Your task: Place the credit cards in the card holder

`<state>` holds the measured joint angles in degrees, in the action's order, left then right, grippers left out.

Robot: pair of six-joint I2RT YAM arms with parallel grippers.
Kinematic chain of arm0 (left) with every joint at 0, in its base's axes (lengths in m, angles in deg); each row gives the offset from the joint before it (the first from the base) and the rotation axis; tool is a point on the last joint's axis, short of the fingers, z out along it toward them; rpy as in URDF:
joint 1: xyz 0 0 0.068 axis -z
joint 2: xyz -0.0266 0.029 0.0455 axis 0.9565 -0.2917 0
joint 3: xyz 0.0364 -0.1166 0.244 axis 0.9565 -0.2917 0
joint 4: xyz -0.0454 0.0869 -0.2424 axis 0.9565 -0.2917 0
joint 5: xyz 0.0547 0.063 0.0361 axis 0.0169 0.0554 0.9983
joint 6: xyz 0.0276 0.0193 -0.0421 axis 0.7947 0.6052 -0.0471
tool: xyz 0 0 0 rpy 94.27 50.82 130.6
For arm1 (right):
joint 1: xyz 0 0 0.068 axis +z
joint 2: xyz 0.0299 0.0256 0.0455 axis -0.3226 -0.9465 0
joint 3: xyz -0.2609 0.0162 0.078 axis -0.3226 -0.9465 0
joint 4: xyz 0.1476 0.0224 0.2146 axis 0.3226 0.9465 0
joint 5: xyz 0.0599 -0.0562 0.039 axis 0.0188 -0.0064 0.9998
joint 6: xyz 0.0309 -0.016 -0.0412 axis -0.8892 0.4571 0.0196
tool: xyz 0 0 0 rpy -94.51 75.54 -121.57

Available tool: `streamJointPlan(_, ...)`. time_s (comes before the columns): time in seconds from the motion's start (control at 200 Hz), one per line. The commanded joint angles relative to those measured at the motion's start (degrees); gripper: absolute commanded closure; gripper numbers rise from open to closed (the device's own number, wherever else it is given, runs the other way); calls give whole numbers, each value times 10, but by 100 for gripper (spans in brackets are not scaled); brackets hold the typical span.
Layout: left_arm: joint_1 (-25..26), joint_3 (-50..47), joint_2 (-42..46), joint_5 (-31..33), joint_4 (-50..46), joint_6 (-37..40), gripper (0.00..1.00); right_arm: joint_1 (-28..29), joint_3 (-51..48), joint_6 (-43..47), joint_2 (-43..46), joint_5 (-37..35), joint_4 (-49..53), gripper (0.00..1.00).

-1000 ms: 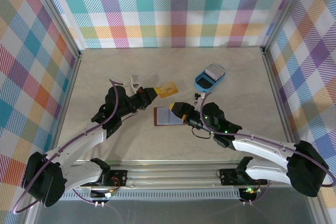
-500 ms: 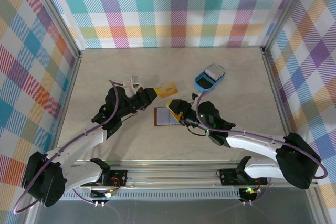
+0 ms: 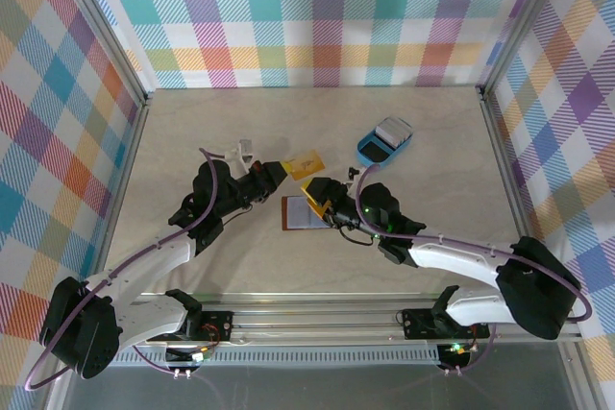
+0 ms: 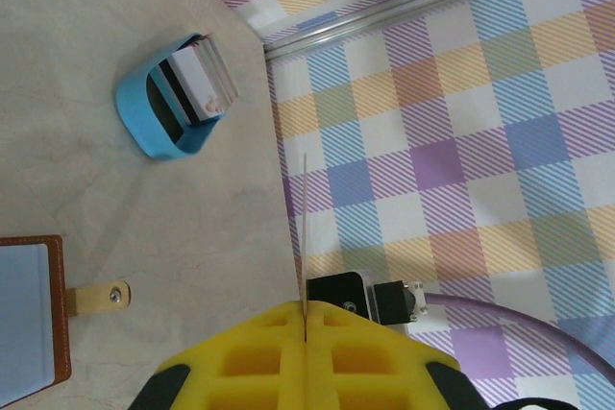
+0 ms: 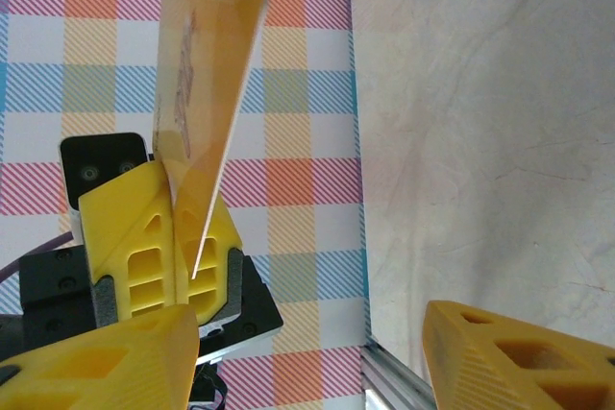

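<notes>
My left gripper (image 3: 277, 171) (image 4: 306, 319) is shut on a thin yellow-orange credit card (image 3: 307, 162), seen edge-on in the left wrist view (image 4: 303, 228). The brown card holder (image 3: 302, 214) lies open on the table with its pale blue lining up; its snap tab (image 4: 97, 297) points right. My right gripper (image 3: 322, 196) (image 5: 307, 357) stands open high above the holder, close to the held card (image 5: 207, 74), with nothing between its fingers. More whitish cards (image 3: 391, 131) (image 4: 197, 84) stand in the blue tray.
The blue rounded tray (image 3: 373, 153) (image 4: 159, 141) sits at the back right of the holder. Checked walls with metal rails (image 5: 404, 381) close in the table.
My right gripper has shifted left and slightly back, closer to the card in the left gripper. The left gripper and the card holder have stayed in place.
</notes>
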<state>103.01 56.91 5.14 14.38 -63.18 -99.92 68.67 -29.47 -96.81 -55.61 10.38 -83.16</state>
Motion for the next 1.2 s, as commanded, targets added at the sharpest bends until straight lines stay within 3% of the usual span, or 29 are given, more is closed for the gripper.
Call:
streamJointPlan(0.0,2,-3,15,7,13,4,100,-3,3,-17,-7,-11,-50,38)
streamJointPlan(0.25,2,-17,35,20,5,1,100,-11,-9,6,-12,-34,-126,48)
streamJointPlan(0.475,2,-23,39,17,-5,-3,100,-22,0,16,-7,-54,-136,54)
streamJointPlan(0.675,2,-29,47,19,-1,-6,100,-28,8,-10,-30,-51,-146,64)
streamJointPlan(0.88,2,-40,59,23,-4,-6,100,-29,8,-35,-60,-43,-173,65)
streamJointPlan(1.195,2,-55,64,25,7,-17,100,-31,14,-43,-95,-35,-223,82)
